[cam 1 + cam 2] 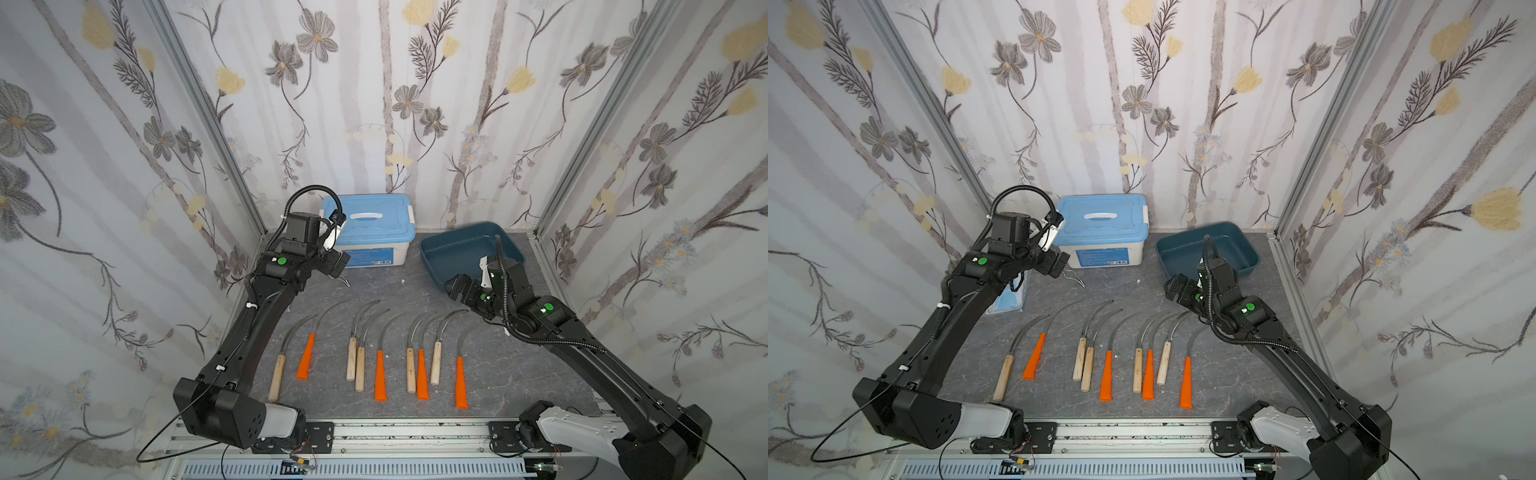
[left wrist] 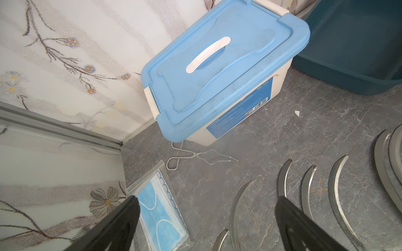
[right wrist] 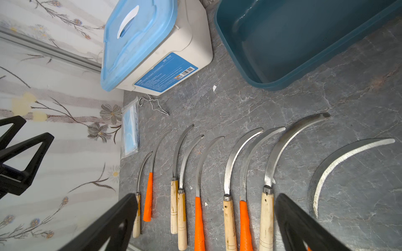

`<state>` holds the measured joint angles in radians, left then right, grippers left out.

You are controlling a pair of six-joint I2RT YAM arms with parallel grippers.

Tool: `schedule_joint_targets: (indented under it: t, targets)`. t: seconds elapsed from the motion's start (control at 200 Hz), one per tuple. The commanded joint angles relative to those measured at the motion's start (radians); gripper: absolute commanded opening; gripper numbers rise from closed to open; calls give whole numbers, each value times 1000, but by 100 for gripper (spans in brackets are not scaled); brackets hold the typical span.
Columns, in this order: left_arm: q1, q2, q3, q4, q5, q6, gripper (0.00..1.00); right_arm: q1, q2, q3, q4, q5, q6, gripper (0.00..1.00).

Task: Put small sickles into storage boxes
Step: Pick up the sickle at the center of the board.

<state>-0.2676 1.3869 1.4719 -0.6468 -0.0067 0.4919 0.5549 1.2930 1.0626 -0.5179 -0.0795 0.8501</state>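
Clearly wide, left claw and right claw overlook curved sickles (plastic, wooden handles).

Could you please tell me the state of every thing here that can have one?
white box: lid closed.
teal tray: empty.
small sickles: all nine lying on the table, none in the tray.
wire tongs: lying on the table, not held.
left gripper: open, empty.
right gripper: open, empty.
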Motion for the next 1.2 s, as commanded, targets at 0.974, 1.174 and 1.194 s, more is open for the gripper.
schedule_joint_targets:
  t: [0.974,1.174,1.194]
  targets:
    - [3,-123,-98,-174,-32,-217,100,266,202,-60,-150,110,295,84]
    - [4,-187,-173,-139,-110,-201,100,300,352,60,-251,141,215,83]
    - [6,-190,-175,-135,-122,-194,100,304,356,60,-252,142,216,82]
